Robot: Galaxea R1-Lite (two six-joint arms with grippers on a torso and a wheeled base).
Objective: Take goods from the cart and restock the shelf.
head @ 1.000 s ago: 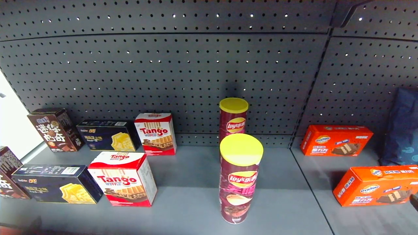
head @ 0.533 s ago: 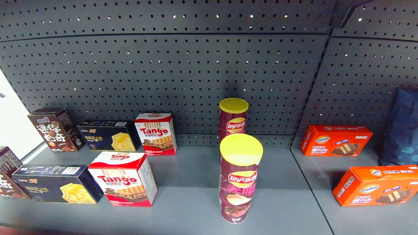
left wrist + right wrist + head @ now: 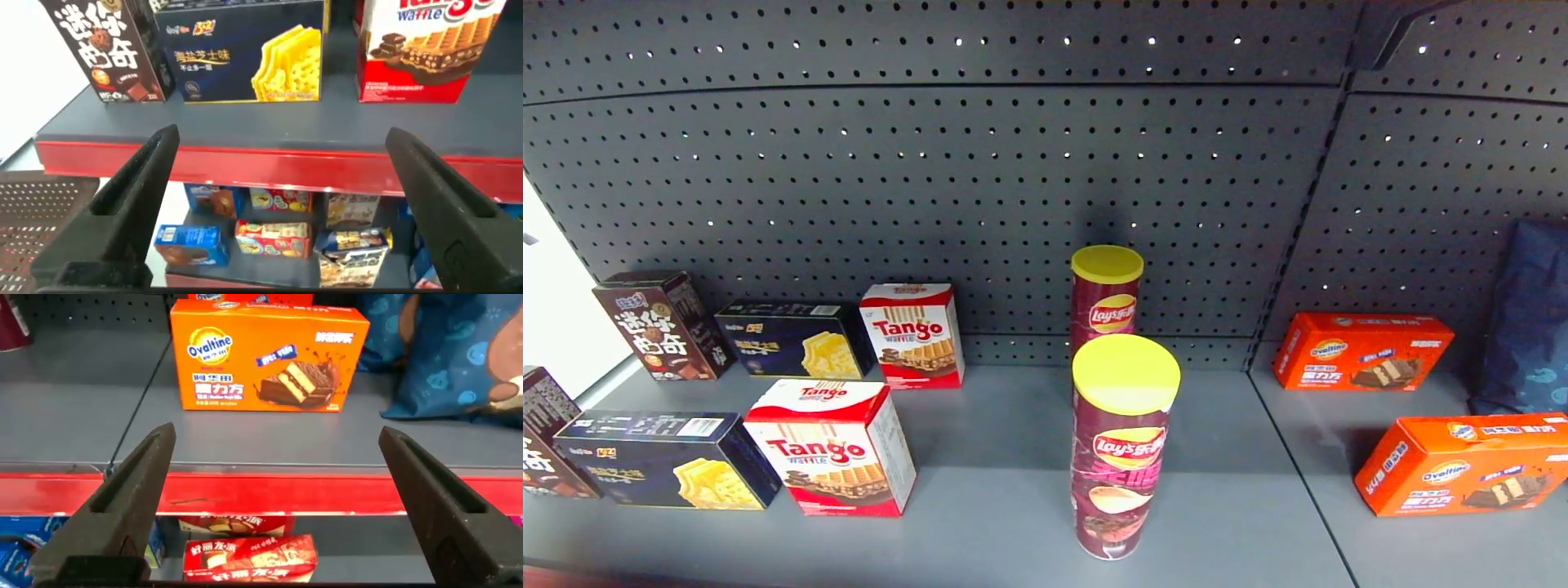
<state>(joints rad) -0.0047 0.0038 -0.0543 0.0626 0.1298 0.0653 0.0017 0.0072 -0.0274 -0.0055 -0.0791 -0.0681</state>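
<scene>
Left pincer [image 3: 282, 133] and right pincer [image 3: 278, 431] hang spread and empty, just before the shelf's [image 3: 996, 457] red front edge. The front chip can [image 3: 1125, 445] stands mid-shelf. I'd bring the next item in level, above that edge.

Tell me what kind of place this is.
Most likely a shop's snack aisle: a pegboard-backed shelf, chip cans and wafer boxes lined up facing out, more goods stocked underneath.

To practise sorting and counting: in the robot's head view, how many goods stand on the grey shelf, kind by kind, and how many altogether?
Brown boxes: 2
Navy boxes: 2
Wafer boxes: 2
Chip cans: 2
Orange boxes: 2
Blue bag: 1
Total: 11
</scene>
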